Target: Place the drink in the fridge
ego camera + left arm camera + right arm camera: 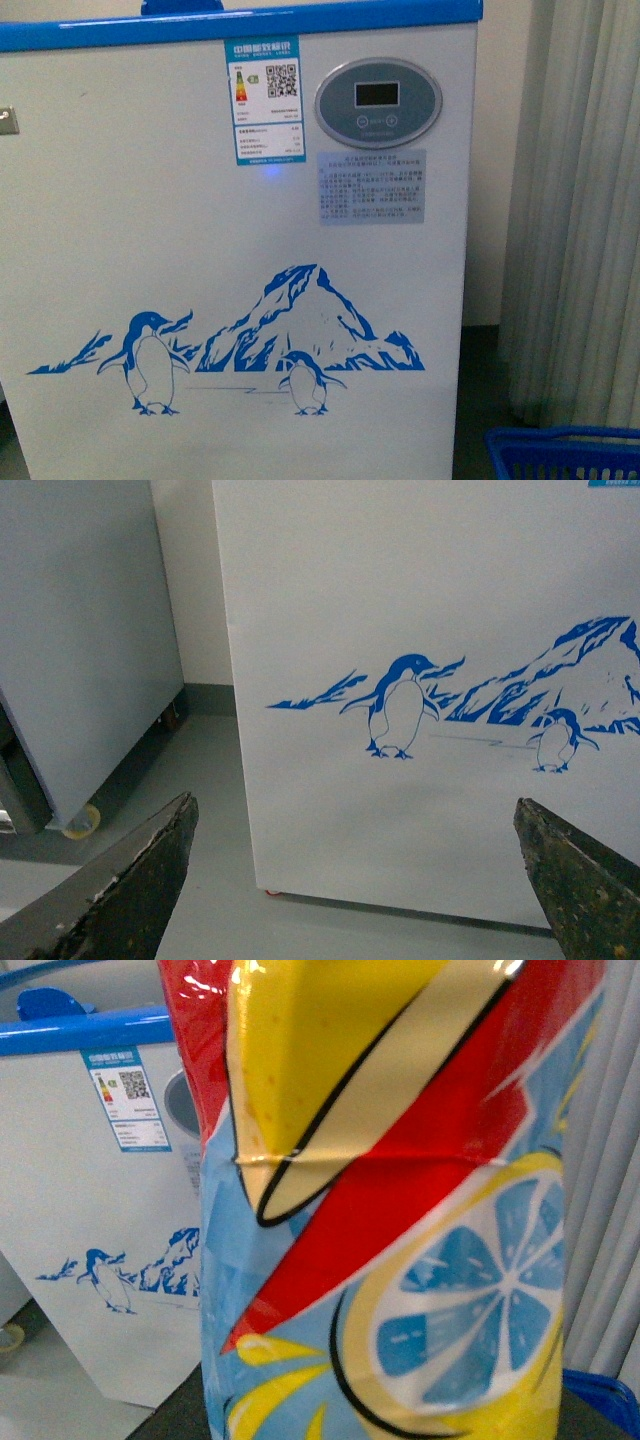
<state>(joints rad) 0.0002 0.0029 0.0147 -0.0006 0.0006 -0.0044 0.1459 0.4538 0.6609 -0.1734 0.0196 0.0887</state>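
Observation:
The fridge (200, 200) fills the front view: a white chest with a blue rim (240, 25), a penguin-and-mountain decal (250, 345) and an oval grey display (378, 102). Neither arm shows there. In the left wrist view my left gripper (352, 802) is open with nothing between its dark fingers (150, 880), facing the fridge (400, 580) low on its front. My right gripper (385, 1422) is shut on the drink (400, 1210), whose red, yellow and light-blue label with a lemon slice fills that view. The fridge (100, 1210) stands behind it; the cap is out of view.
A blue plastic basket (565, 452) sits on the floor right of the fridge, in front of a pale curtain (580, 200). Left of the fridge stands a plain pale cabinet (80, 630) on castors (80, 822). Grey floor (200, 780) lies between them.

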